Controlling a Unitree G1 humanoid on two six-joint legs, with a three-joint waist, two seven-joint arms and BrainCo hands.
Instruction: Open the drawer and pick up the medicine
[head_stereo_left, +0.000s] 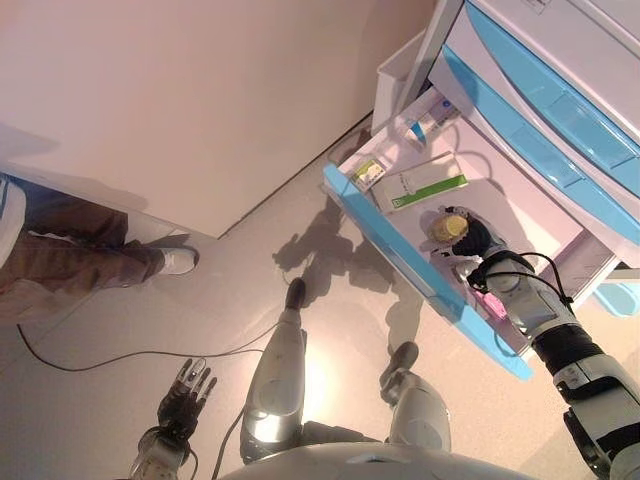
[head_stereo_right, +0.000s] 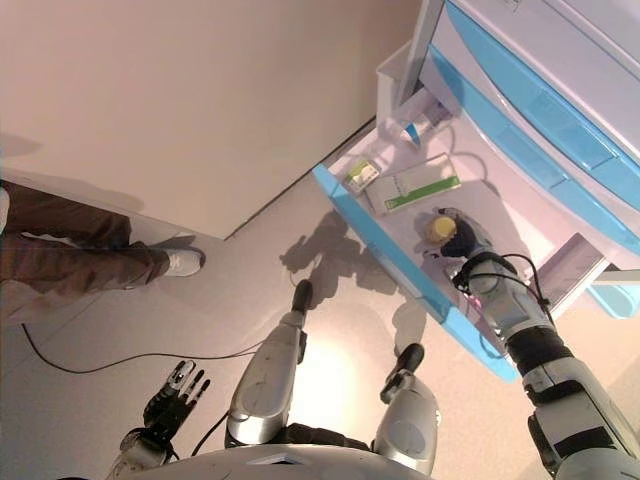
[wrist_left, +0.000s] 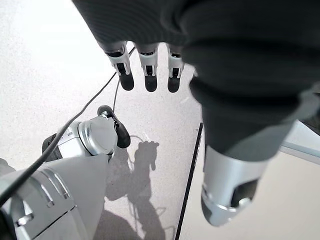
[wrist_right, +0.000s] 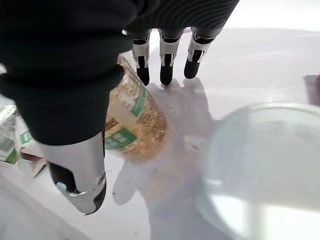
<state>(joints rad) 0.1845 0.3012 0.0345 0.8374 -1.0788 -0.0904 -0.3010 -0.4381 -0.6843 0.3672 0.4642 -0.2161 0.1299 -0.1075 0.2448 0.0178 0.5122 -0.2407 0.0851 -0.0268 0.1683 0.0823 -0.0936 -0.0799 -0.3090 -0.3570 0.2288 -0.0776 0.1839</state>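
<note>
Inside the open drawer (head_stereo_left: 420, 265) of the white-and-blue cabinet (head_stereo_left: 560, 90), the right robot hand (head_stereo_left: 478, 240) reaches down beside the medicine bottle (wrist_right: 134, 117). The right wrist view shows the fingers (wrist_right: 165, 62) extended and spread past the bottle and the thumb (wrist_right: 80, 172) on its other side; the hand brackets the bottle but is not clamped on it. The bottle lies on the drawer floor, a clear bottle of pale granules with a green-and-white label.

Handling estimate: light, firm-walled, holding its shape under pressure, with a smooth surface that may slip. Recommended hold: across the filled middle, fingers on one side and thumb on the other, with moderate force so the film is not split.

Other contents: a green-and-white box (head_stereo_left: 420, 190) and a small carton (head_stereo_left: 368, 174) lie toward the far end; a translucent round container (wrist_right: 265, 165) sits near the bottle.

The left robot hand (head_stereo_left: 185, 395) hangs idle over the floor (head_stereo_left: 150, 310), fingers relaxed and apart. A person's leg (head_stereo_left: 80, 255) stands nearby.
</note>
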